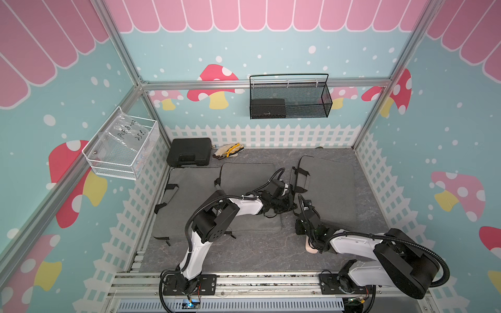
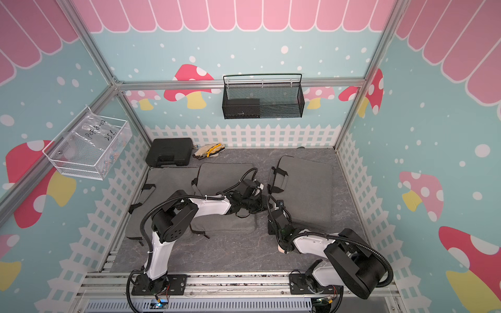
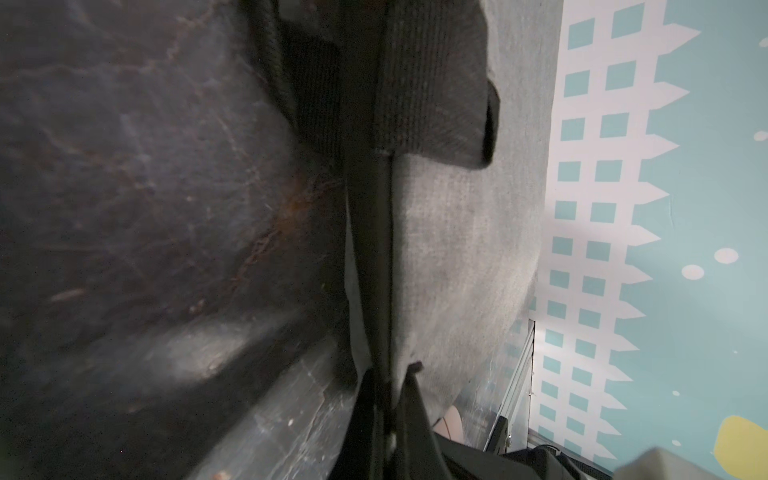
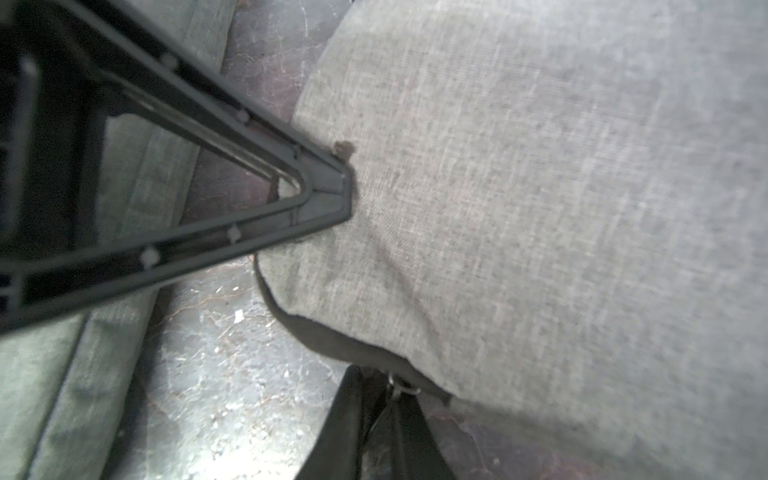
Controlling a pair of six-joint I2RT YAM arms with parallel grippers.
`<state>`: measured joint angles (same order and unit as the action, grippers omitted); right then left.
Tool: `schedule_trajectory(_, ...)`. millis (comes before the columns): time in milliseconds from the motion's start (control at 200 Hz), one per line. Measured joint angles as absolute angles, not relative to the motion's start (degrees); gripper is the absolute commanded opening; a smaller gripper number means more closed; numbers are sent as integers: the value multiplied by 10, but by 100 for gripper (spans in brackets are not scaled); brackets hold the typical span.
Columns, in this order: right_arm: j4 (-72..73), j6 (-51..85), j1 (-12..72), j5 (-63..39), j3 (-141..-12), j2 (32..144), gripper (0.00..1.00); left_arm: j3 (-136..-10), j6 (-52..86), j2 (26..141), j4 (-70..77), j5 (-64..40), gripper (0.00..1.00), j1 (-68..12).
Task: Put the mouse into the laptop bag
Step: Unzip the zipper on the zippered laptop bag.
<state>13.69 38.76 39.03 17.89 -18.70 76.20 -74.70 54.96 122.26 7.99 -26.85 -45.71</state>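
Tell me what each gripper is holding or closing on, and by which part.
The left gripper pinches the grey laptop bag by its black zipper edge; the right gripper is closing on what looks like the zipper pull there.

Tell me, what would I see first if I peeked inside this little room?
First, the left arm and right arm, white and black, stretch from the front to the middle of the table, where the left gripper pinches a grey laptop bag and the right gripper is closing on it. Then the walls, covered in red mushrooms and pink scallops, with a black mesh basket hanging on the back one.
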Motion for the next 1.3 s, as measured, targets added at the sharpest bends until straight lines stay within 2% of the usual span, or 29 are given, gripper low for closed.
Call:
schedule_trajectory(130, 128, 387, 390, 169, -187, 753, 0, -732, 565, 1222, 106, -267, 0, -459)
schedule_trajectory(400, 116, 377, 390, 127, -175, 705, 0, -667, 631, 1210, 221, -220, 0, -489)
schedule_trajectory(730, 115, 382, 386, 100, -147, 665, 0, -655, 687, 1214, 267, -128, 0, -541)
schedule_trajectory(790, 114, 382, 386, 98, -142, 659, 0, -652, 688, 1213, 269, -110, 10, -548)
schedule_trajectory(921, 117, 389, 387, 89, -133, 643, 0, -644, 685, 1202, 266, -81, 40, -560)
schedule_trajectory(1026, 123, 400, 387, 77, -130, 627, 0, -637, 675, 1176, 258, -68, 52, -564)
schedule_trajectory(1146, 116, 424, 388, 73, -131, 601, 0, -635, 667, 1148, 240, -61, 60, -562)
schedule_trajectory(1301, 63, 458, 390, 94, -149, 575, 0, -631, 655, 1116, 210, -58, 61, -554)
